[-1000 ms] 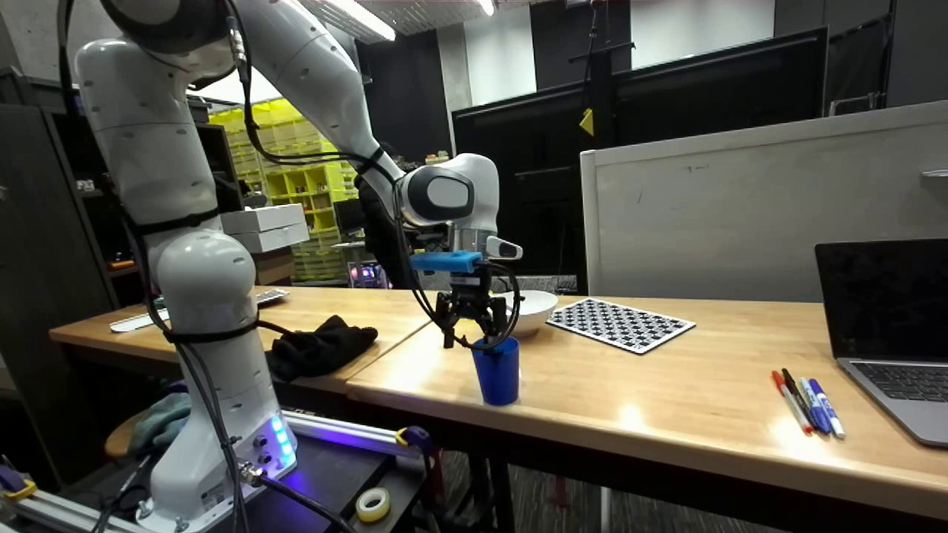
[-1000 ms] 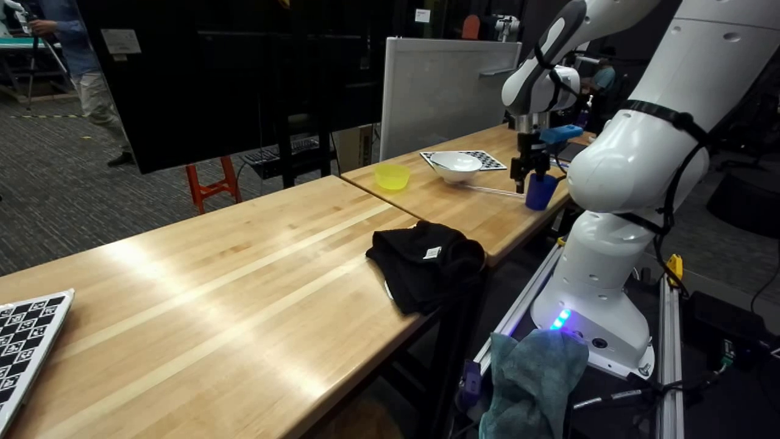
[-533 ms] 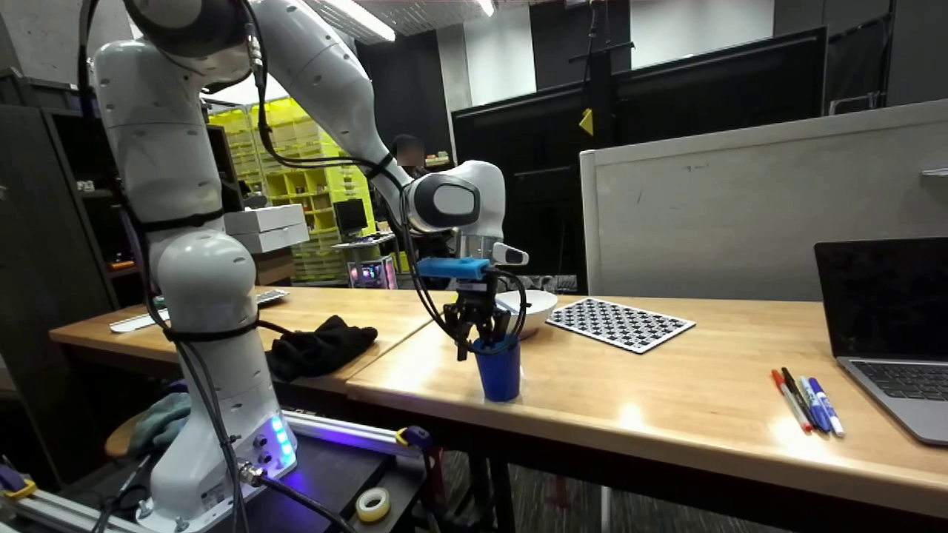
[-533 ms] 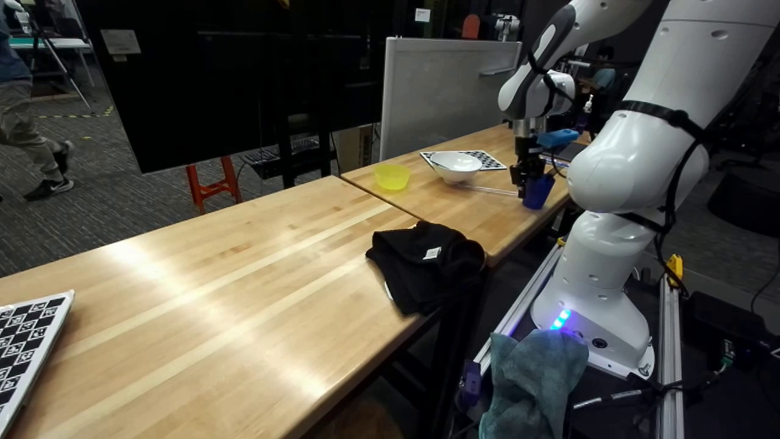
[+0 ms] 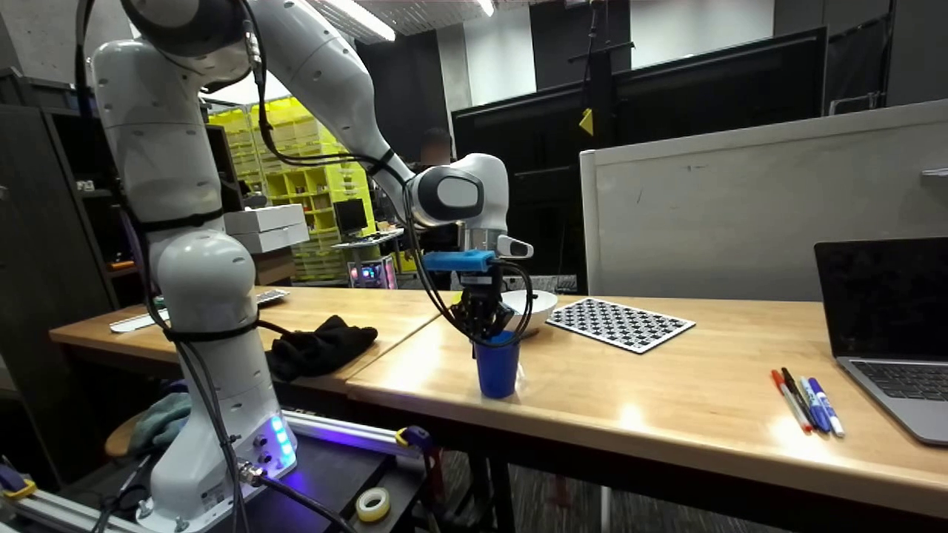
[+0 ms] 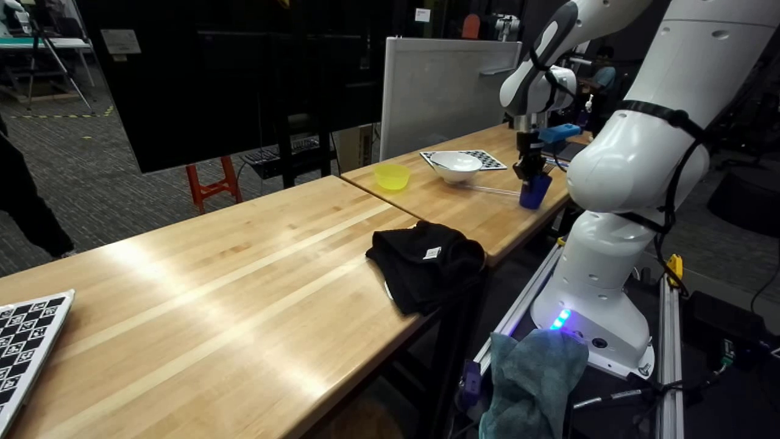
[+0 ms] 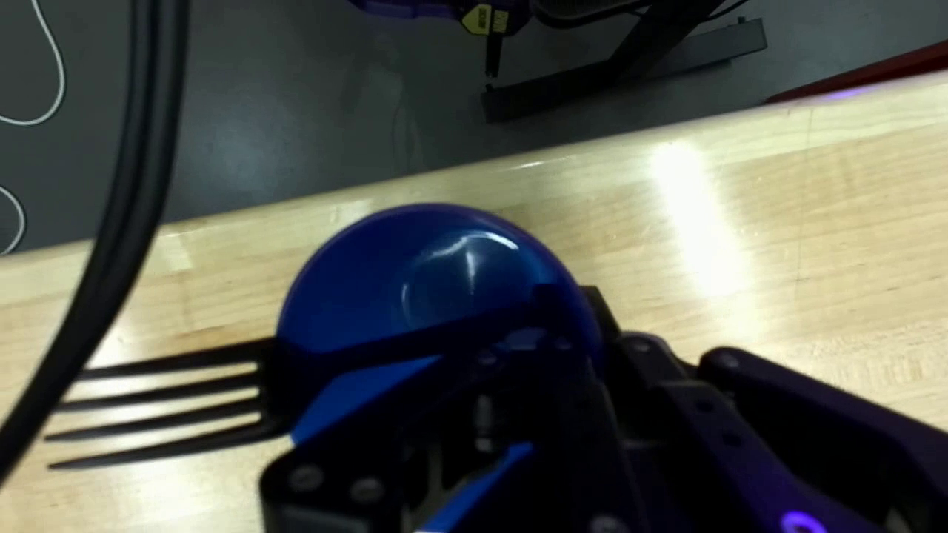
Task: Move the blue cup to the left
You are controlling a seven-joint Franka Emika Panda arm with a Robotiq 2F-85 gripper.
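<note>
The gripper clasps the wall of the blue cup at its rim, one finger inside the mouth and one outside, to all appearances pinched tight. The cup lies below and off to one side: in an exterior view its body extends right of the fingers, which hold the side toward the black cloth. Its long axis is close to upright there; whether its base touches the table cannot be told. A dark fork stands in the cup, tines jutting over the rim opposite the grip. The table's edge runs near, and the white bowl sits farther in. The grasp looks complete, the carry yet to be finished. If left means toward the cloth, the gripped wall leads and the rest of the cup follows; that off-centre hold could let cup and fork tip, so a low, level, slow path along the edge seems called for.
</note>
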